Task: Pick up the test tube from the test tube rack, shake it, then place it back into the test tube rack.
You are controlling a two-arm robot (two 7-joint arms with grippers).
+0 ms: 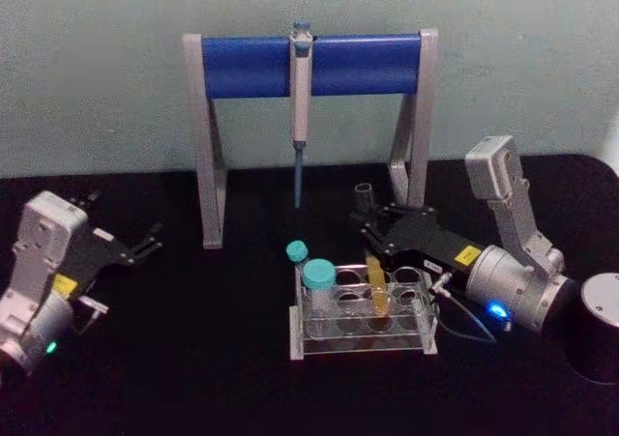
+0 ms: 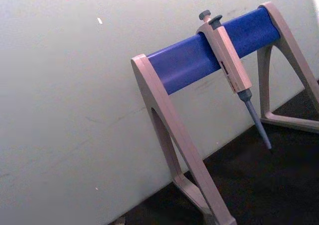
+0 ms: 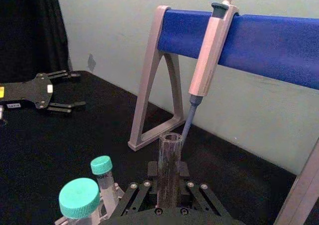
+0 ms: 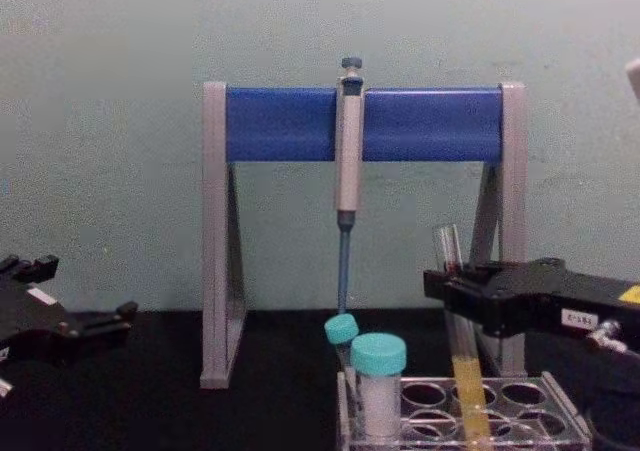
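The right gripper (image 1: 370,225) reaches in from the right edge of the worktop (image 1: 193,359) and is clenched on the test tube (image 1: 375,296), gripping the bare glass high up. The open mouth stands just above the jaws and the yellow-orange liquid hangs well below them. I'd say it grips there so that the fingers clear the rack top and the tube can come straight up out of its hole.

The tube leans slightly, and its lower part sits down in a hole of the test tube rack (image 1: 363,337), so to my eye it has not yet been lifted out. The rack rests towards the near edge, a little right of the middle. Two teal-capped tubes (image 1: 318,276) stand at its left end, apart from the held tube, so the gripper has room.

Along the far edge, the grey-and-blue stand (image 1: 251,67) carries a pipette (image 1: 301,98) hanging tip down. It is behind the rack, so a lift and shake shouldn't touch it, though the tube's mouth isn't far from the tip.

The left gripper (image 1: 145,243) rests near the left edge with its fingers spread, holding nothing and well away from the work.
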